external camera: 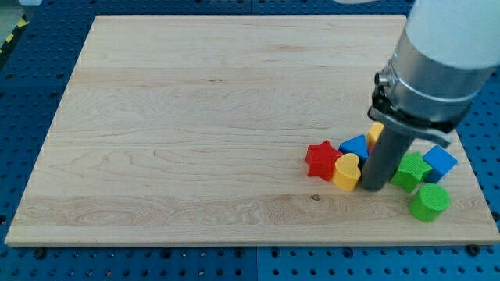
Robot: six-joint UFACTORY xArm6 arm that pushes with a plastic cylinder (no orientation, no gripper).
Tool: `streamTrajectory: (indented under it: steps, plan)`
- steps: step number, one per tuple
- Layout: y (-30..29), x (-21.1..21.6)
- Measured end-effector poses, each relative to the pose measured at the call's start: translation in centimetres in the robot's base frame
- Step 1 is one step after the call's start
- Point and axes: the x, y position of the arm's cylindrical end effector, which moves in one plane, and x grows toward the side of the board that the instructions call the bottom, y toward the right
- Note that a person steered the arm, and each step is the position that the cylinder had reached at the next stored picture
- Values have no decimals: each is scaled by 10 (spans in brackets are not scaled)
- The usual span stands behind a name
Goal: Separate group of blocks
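Observation:
A group of blocks sits at the view's lower right of the wooden board (195, 117). A red star block (321, 159) is at the group's left, touching a yellow heart-shaped block (346, 172). A blue block (355, 146) lies just above them, with a yellow block (376, 132) behind it, partly hidden by the rod. A green star block (408, 171), a blue cube (438, 163) and a green cylinder (429, 201) are at the right. My tip (373, 188) rests in the middle of the group, between the yellow heart and the green star.
The arm's large grey-white body (441, 55) hangs over the board's right side and hides part of it. The board's right edge (469, 168) and bottom edge are close to the blocks. A blue perforated table (31, 94) surrounds the board.

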Motion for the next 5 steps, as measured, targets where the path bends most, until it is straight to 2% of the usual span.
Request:
streamTrajectory:
  steps: [1, 3, 5]
  plan:
    - [0, -31]
    - [-3, -50]
    - [-7, -95]
